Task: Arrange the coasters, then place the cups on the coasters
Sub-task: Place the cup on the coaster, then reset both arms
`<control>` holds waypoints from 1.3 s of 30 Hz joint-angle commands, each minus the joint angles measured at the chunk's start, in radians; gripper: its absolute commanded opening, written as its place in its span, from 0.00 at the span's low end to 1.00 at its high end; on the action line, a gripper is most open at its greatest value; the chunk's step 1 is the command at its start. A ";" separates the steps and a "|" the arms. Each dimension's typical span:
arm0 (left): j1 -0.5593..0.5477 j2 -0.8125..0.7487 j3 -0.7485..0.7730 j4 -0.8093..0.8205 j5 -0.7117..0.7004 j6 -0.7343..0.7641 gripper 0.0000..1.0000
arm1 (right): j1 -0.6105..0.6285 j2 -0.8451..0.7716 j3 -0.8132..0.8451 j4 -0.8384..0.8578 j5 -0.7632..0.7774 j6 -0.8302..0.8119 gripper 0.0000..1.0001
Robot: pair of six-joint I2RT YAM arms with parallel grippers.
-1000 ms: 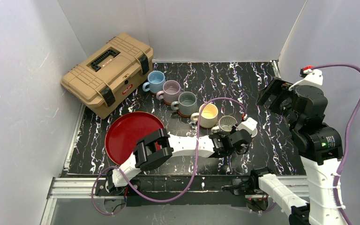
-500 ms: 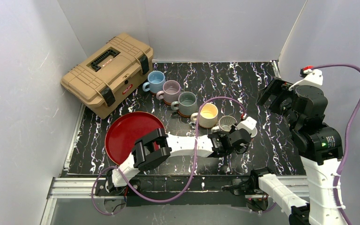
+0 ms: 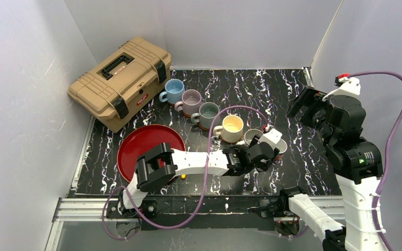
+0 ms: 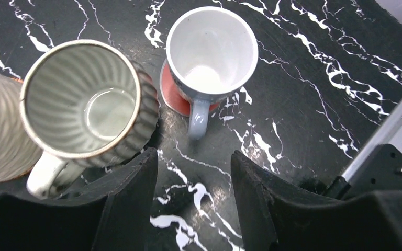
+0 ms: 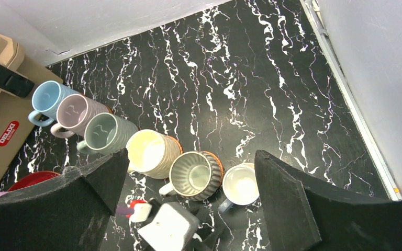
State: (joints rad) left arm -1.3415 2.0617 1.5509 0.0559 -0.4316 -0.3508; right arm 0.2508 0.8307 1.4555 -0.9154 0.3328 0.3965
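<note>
Six cups stand in a diagonal row: light blue [image 3: 174, 90], mauve [image 3: 191, 100], grey-green [image 3: 208, 114], cream-yellow [image 3: 232, 127], ribbed grey-white [image 4: 86, 102] and a small pale grey one [image 4: 211, 49]. The small cup rests on a flat red coaster [image 4: 171, 95], its handle pointing at my left gripper [image 4: 193, 154]. That gripper is open, just short of the handle, with only table between its fingers. Orange woven coasters [image 5: 218, 160] show under the ribbed and cream cups. My right gripper [image 5: 191, 153] hangs open high above the row, at the table's right [image 3: 306, 107].
A tan toolbox [image 3: 119, 81] sits at the back left, close to the light blue cup. A large red round tray [image 3: 146, 146] lies at the front left under my left arm. White walls enclose the table, and a metal rail [image 5: 356, 120] runs along its right edge.
My left gripper has opened, let go of the small pale cup's handle and drawn back a little. The cup stays on the red coaster. The right arm has not moved.
</note>
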 commanded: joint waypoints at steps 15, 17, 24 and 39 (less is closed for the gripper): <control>0.195 -0.558 -0.333 -0.188 0.017 -0.024 0.97 | -0.001 0.073 0.012 0.049 -0.112 -0.067 0.98; 0.257 -0.637 -0.383 -0.192 0.015 0.015 0.98 | -0.001 0.077 -0.002 0.070 -0.123 -0.080 0.98; 0.631 -0.905 -0.436 -0.361 0.133 0.026 0.98 | -0.001 0.147 -0.008 0.073 -0.098 -0.124 0.98; 1.183 -1.287 -0.288 -0.650 0.116 0.209 0.98 | -0.001 -0.013 -0.149 0.318 0.179 -0.225 0.98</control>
State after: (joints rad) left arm -0.1604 0.8501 1.2396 -0.5362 -0.2016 -0.2569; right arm 0.2508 0.9367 1.4166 -0.7921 0.4198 0.2249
